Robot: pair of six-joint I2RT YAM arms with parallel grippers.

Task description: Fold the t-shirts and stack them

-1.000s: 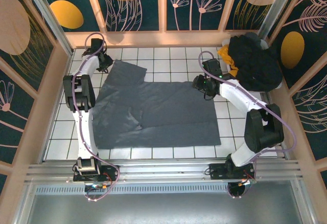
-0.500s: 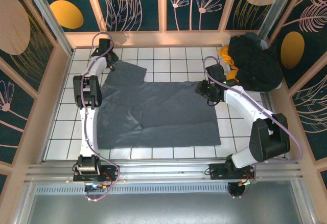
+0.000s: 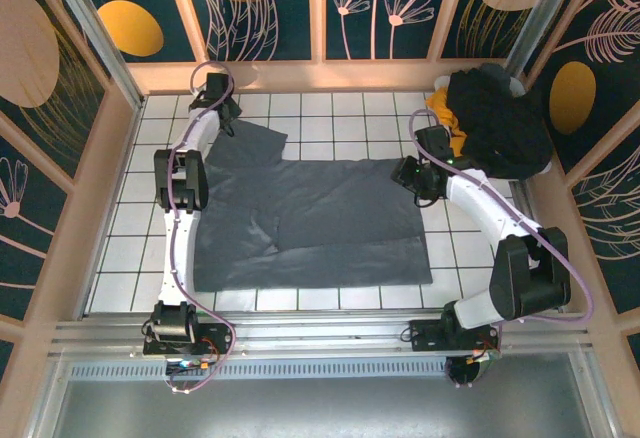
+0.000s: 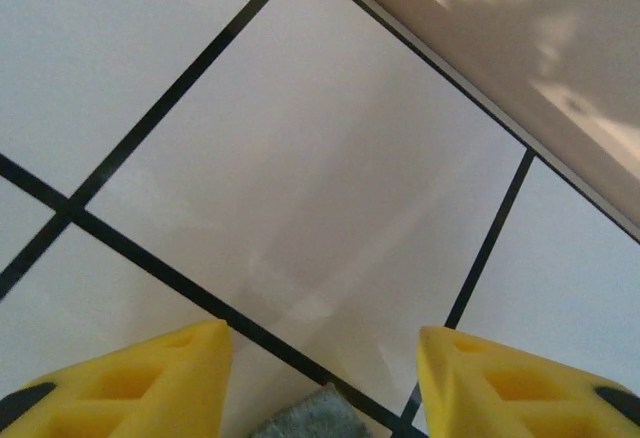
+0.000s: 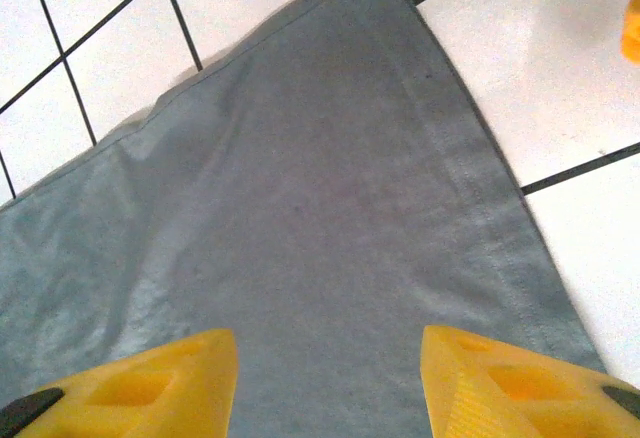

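Currently the grey shirt (image 3: 310, 223) is laid flat on the surface (image 3: 120, 258). The left fingers (image 4: 150, 378) and right fingers (image 5: 500, 378) are held spread.

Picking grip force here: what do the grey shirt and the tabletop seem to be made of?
Grey-blue t-shirt: soft, matte knit cloth, probably cotton, judging by the stitched hem and gentle creases. Tabletop: smooth, slightly glossy white tiles, or a tile-patterned panel, with dark grout lines and a faint light reflection.
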